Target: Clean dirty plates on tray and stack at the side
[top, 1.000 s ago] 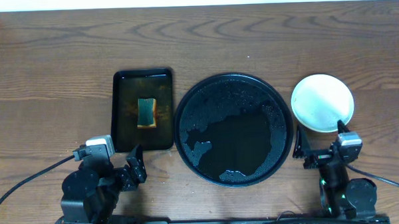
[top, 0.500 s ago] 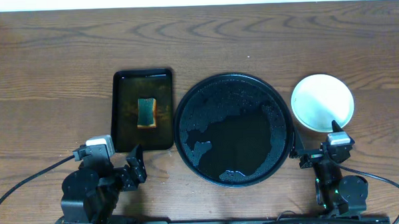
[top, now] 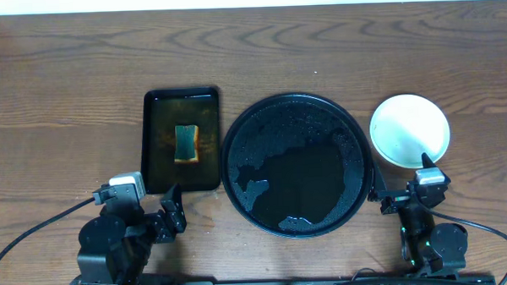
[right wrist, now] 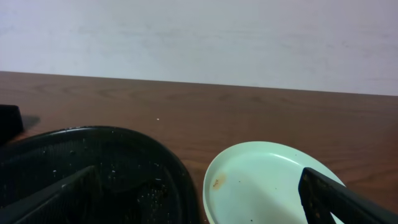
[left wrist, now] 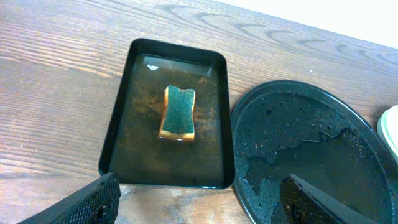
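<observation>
Right gripper (right wrist: 199,174) open, lowered beside mint plate (top: 409,130) since second ago; left gripper (left wrist: 200,179) open, unmoved.

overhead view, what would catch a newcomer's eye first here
The big round black tray, wet and glistening with no plate on it, dominates the middle. Left of it a smaller rectangular tray holds a green-yellow sponge in brownish water. Right of it a pale plate sits on the wooden tabletop.
</observation>
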`<state>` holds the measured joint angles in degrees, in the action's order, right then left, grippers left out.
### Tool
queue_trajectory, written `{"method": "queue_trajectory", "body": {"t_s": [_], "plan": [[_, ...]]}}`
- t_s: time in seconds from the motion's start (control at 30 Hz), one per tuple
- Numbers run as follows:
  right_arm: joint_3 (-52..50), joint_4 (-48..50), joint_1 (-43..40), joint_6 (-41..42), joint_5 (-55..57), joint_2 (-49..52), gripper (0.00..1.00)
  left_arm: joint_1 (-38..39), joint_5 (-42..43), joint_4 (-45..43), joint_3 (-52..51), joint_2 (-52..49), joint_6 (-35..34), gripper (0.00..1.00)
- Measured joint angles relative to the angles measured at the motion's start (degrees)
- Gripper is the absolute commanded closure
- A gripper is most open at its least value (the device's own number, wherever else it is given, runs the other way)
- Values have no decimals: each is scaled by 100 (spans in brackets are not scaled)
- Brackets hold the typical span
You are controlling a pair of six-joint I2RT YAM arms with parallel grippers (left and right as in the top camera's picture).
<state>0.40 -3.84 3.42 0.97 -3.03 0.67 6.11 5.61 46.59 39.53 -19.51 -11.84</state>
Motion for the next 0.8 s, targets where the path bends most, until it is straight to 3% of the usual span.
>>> {"method": "queue_trajectory", "body": {"t_s": [0.63, 0.8], "plan": [[0, 0, 0, 0, 0, 0, 1, -46, 2, 201, -9, 11, 26, 18], [0, 4, 0, 0, 0, 2, 1, -363, -2, 87, -570, 494, 31, 18]]}}
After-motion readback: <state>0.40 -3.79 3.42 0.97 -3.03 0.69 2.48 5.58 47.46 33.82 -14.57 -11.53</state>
